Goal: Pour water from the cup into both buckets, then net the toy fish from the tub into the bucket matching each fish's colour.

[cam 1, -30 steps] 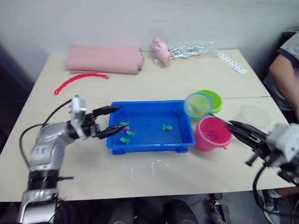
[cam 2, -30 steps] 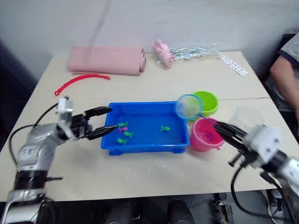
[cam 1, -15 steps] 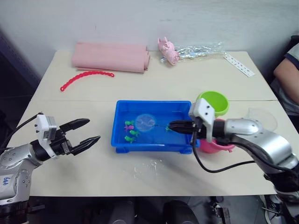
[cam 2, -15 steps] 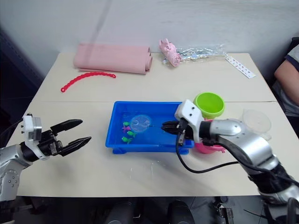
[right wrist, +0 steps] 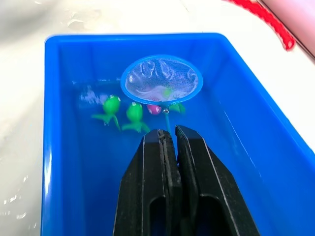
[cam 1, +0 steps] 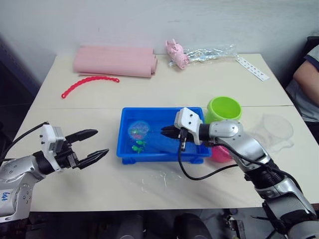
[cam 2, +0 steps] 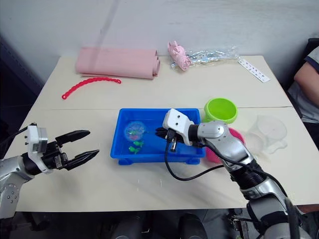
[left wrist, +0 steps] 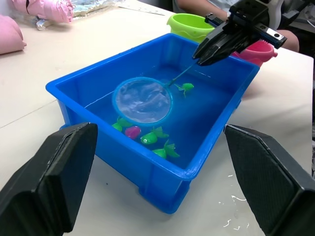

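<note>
Several fish (left wrist: 147,137) clustered in tub (cam 1: 124,149) under and beside net (right wrist: 161,80) hoop, handle pinched in right gripper (right wrist: 167,140) and aimed toward them; left gripper (cam 1: 92,144) wide, idle beside tub.

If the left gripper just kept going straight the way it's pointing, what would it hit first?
Most likely the right gripper, over the tub. The left gripper is open, higher than the tub's near end wall and aimed over it across bare table, though the exact height is hard to judge.
</note>
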{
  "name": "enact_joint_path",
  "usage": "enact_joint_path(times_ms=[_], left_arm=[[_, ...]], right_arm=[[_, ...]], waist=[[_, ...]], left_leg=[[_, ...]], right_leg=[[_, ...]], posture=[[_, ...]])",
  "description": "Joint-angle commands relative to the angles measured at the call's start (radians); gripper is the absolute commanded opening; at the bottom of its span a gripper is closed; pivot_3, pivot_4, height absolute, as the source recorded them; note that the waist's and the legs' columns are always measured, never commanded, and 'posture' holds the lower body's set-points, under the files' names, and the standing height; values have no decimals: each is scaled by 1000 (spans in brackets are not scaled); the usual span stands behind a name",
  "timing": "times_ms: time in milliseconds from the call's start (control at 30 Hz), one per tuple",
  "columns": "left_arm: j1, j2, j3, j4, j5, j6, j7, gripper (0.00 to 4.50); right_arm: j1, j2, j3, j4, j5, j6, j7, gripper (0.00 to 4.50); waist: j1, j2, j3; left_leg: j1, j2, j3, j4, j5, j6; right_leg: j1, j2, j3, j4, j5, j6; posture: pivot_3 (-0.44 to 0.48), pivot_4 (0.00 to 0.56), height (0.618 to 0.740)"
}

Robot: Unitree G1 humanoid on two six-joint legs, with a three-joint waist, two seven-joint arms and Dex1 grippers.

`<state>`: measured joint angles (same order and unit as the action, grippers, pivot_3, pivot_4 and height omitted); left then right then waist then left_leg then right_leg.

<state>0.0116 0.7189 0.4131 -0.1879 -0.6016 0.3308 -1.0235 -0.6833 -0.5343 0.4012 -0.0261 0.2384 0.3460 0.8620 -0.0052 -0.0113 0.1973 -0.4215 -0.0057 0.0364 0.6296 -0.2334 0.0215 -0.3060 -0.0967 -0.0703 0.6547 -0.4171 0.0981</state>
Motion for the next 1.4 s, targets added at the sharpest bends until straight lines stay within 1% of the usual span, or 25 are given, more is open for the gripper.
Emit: enact_joint_path(times_ms=[33,200,400,733,933,1200,1400], left_arm=[[-3,11,6,-22,-15,0,-1,4489],[-18,9,-9,-8,-11,-2,-4,4489],[-27,12,-19,-7,-12,-2,-6,4489],[-46,25,-25,15,-10,3,-19,4489],[-48,32,-23,21,-9,5,-28,4489],[-49,37,-24,27,-10,1,-33,4489],[-40,27,-25,21,-11,-5,-27,4489]], right_arm=[[-32,24,-23,27,-55,-66,0,0],[-54,81,-5,119,-157,-171,-34,0],[-71,133,-9,179,-225,-236,-40,0],[-63,135,3,287,-317,-342,-23,0],[-58,140,-4,340,-360,-402,-35,0],[-45,116,-10,365,-393,-464,-22,0],[-17,122,-6,299,-368,-444,28,0]], waist=[[0,0,0],[-2,0,0],[-4,0,0],[-5,0,0],[-17,0,0],[-23,0,0],[-23,0,0]], left_leg=[[0,0,0,0,0,0],[0,0,0,0,0,0],[0,0,0,-1,0,-1],[0,0,0,-1,0,-1],[0,0,0,-1,0,-1],[0,0,0,-2,0,-1],[0,0,0,-2,0,-2]], right_leg=[[0,0,0,0,0,0],[0,0,0,0,0,0],[-1,0,0,1,0,0],[-1,0,0,1,0,0],[-1,1,0,1,0,0],[-1,1,0,1,0,0],[-1,1,0,1,0,0]], posture=[[0,150,740],[0,150,740],[0,150,740],[0,150,740],[0,150,740],[0,150,740],[0,150,740]])
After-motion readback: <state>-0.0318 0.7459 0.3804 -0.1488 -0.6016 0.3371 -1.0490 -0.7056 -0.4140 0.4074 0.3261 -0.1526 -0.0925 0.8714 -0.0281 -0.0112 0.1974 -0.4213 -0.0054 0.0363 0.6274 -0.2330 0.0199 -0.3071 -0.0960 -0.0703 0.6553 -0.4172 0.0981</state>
